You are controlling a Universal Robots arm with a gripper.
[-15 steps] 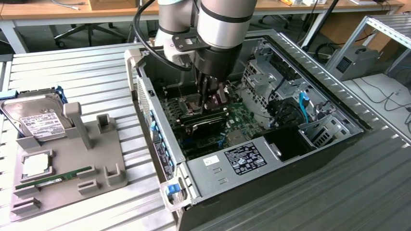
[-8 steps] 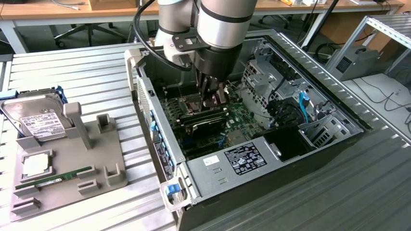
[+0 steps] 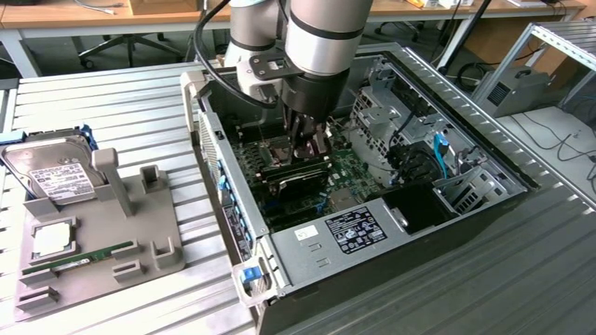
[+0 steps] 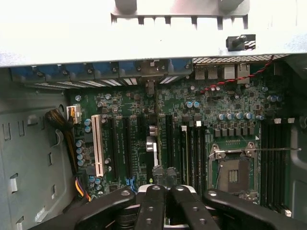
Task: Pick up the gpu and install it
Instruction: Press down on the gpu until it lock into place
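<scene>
Ribbed metal worktop, open computer case at centre, hand clenched empty just above the gpu (over the motherboard), grey parts tray at nine o'clock, office desks behind.

silver-grey tubular arm, black cable, black end effector with round holes

Two cameras looking at one open computer

One is looking down from high up at the whole computer case and table. The other is looking close at the green board inside.
</scene>
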